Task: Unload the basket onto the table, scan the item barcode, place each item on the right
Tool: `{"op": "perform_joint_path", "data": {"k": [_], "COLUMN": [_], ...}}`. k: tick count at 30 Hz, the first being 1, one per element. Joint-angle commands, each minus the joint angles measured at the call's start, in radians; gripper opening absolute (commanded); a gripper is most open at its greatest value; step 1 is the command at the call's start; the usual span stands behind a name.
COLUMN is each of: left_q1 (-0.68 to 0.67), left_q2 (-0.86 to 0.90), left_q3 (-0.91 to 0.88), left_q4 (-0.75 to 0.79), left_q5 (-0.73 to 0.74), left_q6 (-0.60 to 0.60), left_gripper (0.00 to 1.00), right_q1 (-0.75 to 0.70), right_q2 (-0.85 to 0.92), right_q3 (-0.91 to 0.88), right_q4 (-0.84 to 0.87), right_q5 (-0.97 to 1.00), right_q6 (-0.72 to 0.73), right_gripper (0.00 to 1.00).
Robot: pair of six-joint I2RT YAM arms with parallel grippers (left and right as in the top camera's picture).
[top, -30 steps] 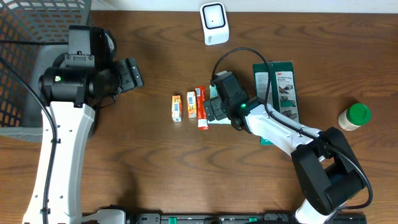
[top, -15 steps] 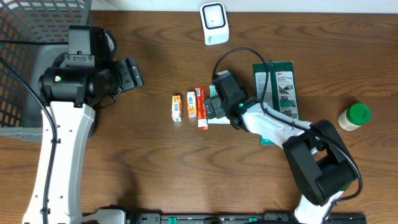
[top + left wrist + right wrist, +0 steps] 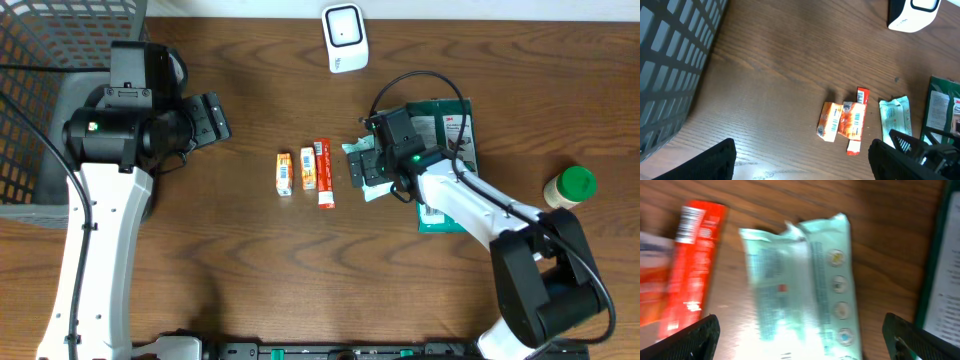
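My right gripper (image 3: 366,166) is spread as wide as it goes and grips nothing. It hovers over the pale green packet (image 3: 800,275), one finger to each side. The packet lies flat on the bench (image 3: 250,270), at 3 o'clock of the red tube (image 3: 323,172) and 6 o'clock of the scanner (image 3: 343,38). My left gripper (image 3: 210,118) is released too, empty, out at 9 o'clock. Since a second ago the right gripper has shifted toward 3 o'clock, nearer the dark green pack (image 3: 450,130); the left arm has not moved.
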Motion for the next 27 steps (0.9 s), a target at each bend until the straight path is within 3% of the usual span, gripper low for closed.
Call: {"op": "perform_joint_path", "data": {"k": [1,13,27], "left_q1": [0.000,0.000,0.000], "left_q2": [0.006,0.006,0.007], "left_q3": [0.011,0.011,0.011], "left_q4": [-0.003,0.027,0.036], "left_q5": [0.002,0.002,0.003], "left_q6": [0.005,-0.024,-0.044], "left_gripper": [0.85,0.85,0.84], "right_q1": [-0.012,-0.027,-0.082], "right_q2": [-0.013,0.069,-0.068], "right_q3": [0.002,0.002,0.059], "right_q4": [-0.003,-0.019,-0.222], "right_q5": [-0.058,-0.092,-0.271], "right_q6": [0.011,0.010,-0.044], "right_gripper": [0.99,0.99,0.99]}}
